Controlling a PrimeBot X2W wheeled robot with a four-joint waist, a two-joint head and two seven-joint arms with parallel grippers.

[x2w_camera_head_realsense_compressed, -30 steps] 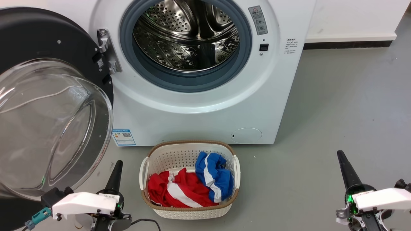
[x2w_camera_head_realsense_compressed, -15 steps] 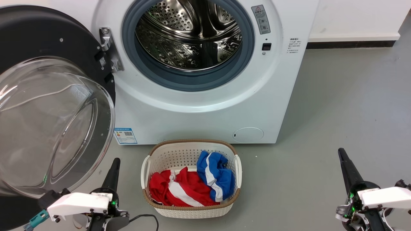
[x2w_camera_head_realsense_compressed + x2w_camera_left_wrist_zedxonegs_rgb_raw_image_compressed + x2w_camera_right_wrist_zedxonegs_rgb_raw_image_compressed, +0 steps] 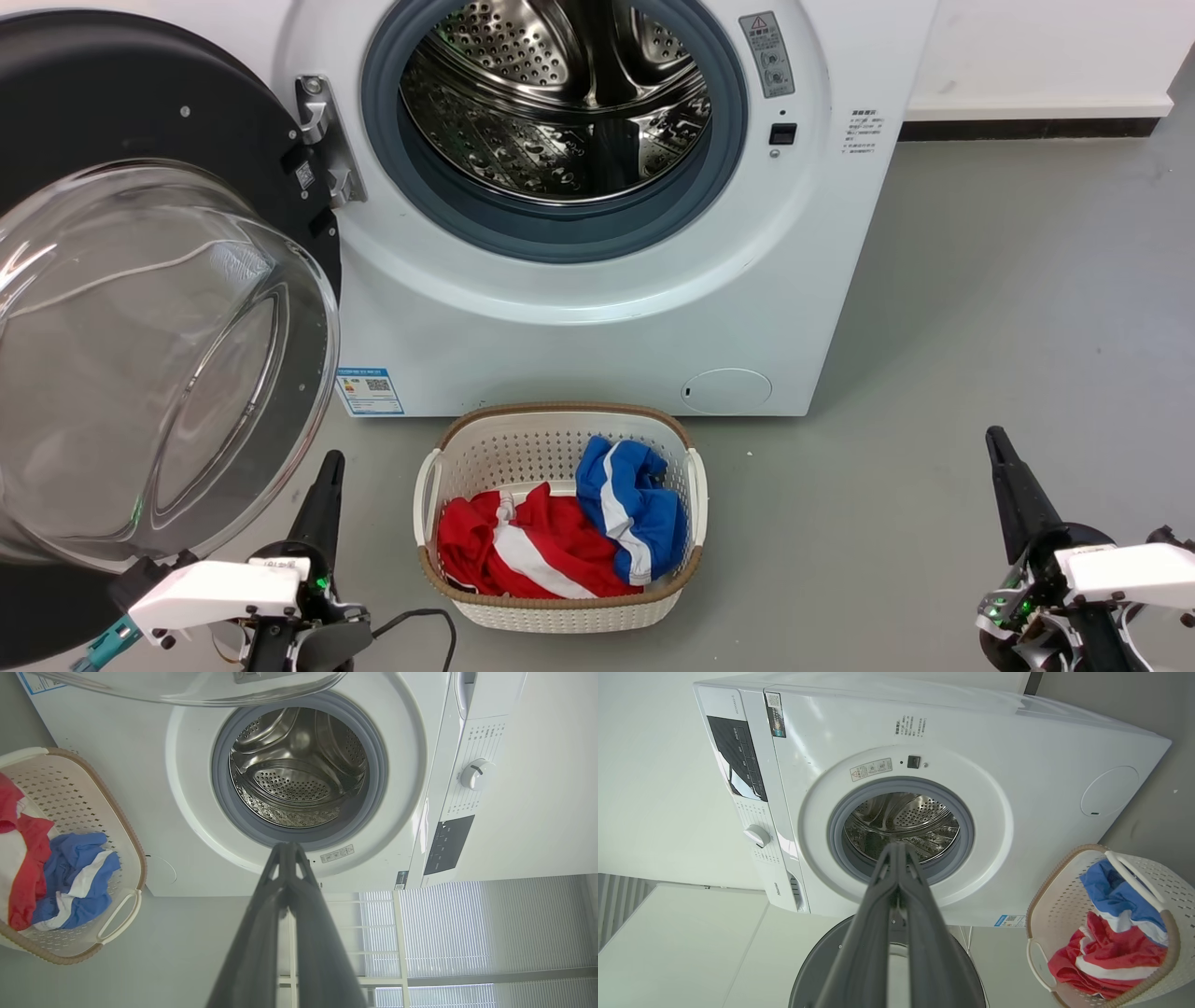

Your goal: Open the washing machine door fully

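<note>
The white washing machine stands ahead with its steel drum exposed. The washing machine door, a black disc with a bulging clear glass bowl, is swung out on its metal hinge to the left. My left gripper is shut and empty, low beside the bowl's lower edge and apart from it. My right gripper is shut and empty over the floor at the lower right. In the wrist views the left gripper and right gripper have their fingers pressed together, pointing toward the drum opening.
A white laundry basket with a red garment and a blue one sits on the grey floor in front of the machine, between my grippers. A white wall with a dark skirting runs behind on the right.
The whole picture has drifted slightly to the right, so the camera moved. The door keeps the same angle. Both grippers stay shut and have barely shifted.
</note>
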